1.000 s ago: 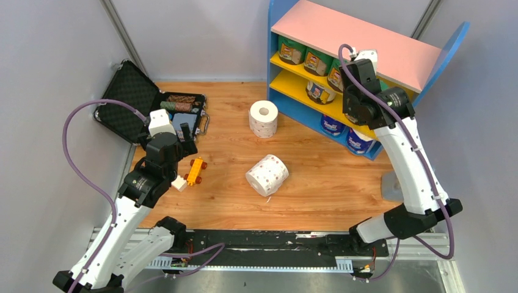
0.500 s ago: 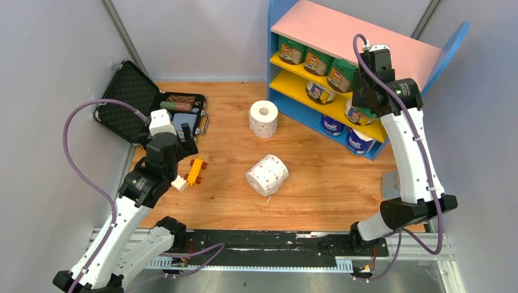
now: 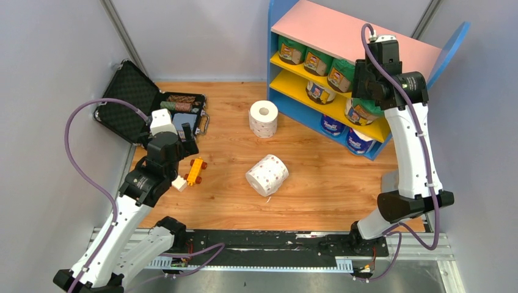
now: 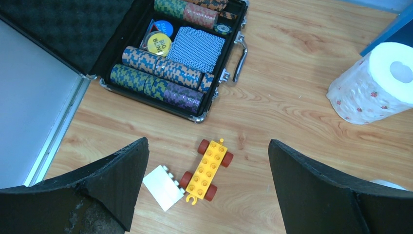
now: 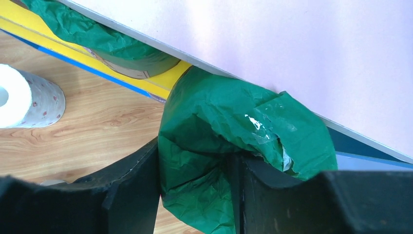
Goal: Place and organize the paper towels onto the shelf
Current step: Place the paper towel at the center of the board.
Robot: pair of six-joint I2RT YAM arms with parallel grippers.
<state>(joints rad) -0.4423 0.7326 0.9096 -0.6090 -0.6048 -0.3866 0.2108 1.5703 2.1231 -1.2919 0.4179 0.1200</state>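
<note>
Up at the shelf [image 3: 360, 43], under its pink top board, a green-wrapped roll [image 5: 219, 122] sits between the fingers of the right gripper [image 5: 199, 165].
Both fingers touch the wrapper at the upper yellow board's front edge, beside the other green rolls [image 3: 292, 50] (like with like, it seems). Whether they squeeze or merely flank it, I cannot tell. The left gripper [image 4: 207, 146] hangs spread wide and empty over a toy car [image 4: 207, 170], likely parked clear. Two dotted rolls wait on the table [image 3: 330, 183], one upright [image 3: 263, 118], one on its side [image 3: 267, 174].
</note>
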